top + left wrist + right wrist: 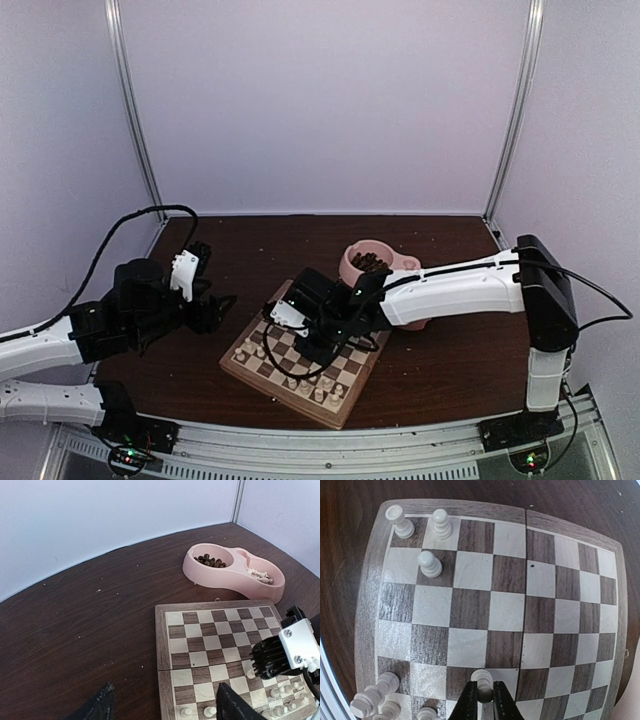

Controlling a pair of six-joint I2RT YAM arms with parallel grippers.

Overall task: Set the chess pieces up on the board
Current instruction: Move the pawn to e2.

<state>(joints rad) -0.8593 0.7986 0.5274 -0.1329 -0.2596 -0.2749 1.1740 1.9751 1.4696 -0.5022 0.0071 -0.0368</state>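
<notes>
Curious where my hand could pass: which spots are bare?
Bare: the table behind the board, left of the bowl; also the board's far squares. Crowded: its near rows, where the right fingers grip a piece among others.

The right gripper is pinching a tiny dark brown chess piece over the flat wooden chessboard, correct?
Not quite. The right gripper is pinching a tiny pale cream chess piece, not dark brown, over the flat wooden chessboard. The right wrist view shows it.
</notes>
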